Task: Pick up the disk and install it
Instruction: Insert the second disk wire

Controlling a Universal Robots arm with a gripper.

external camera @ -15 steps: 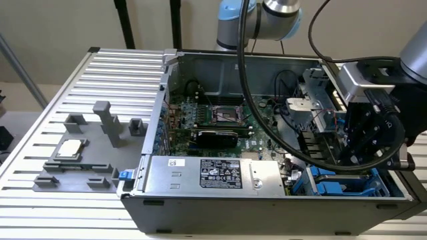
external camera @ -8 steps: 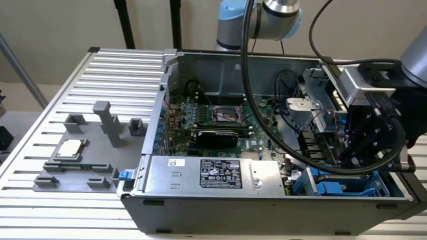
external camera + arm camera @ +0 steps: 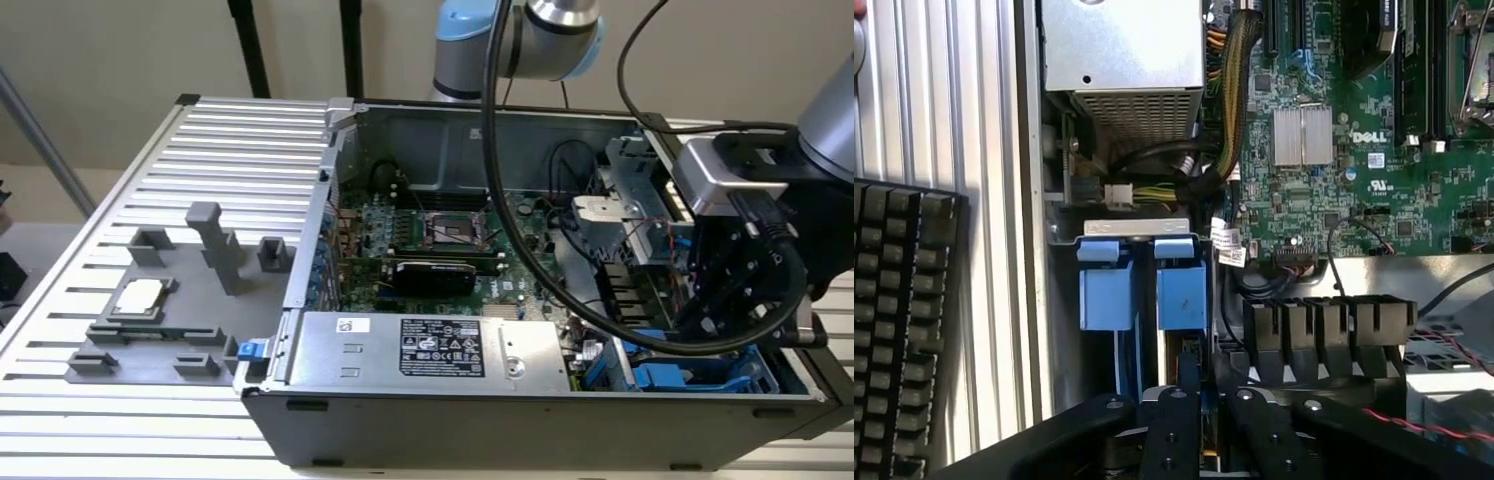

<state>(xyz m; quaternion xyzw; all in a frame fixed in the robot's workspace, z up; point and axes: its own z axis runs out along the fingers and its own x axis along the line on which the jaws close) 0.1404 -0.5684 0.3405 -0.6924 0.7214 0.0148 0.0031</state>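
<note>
Inside the open computer case (image 3: pixel 307 300), my gripper (image 3: pixel 731 325) hangs low over the blue drive bay (image 3: pixel 667 378) at the exterior view's right front corner. In the wrist view two blue carrier ends sit side by side in the bay. The one nearer the motherboard belongs to the disk (image 3: pixel 1181 292), which stands edge-on, so its labelled face is hidden. A thin strip of it runs back between my black fingers (image 3: pixel 1172 430). My gripper (image 3: pixel 1204 405) is shut on the disk's edge, with the jaws close together.
The large silver box with a black label (image 3: pixel 427 350) lies along the case front beside the bay. The green motherboard (image 3: pixel 1354 150) and a bundle of cables (image 3: pixel 1229 90) lie close by. A small silver chip (image 3: pixel 140 297) rests on the grey fixture outside. A black keyboard (image 3: pixel 899 320) lies beside the case.
</note>
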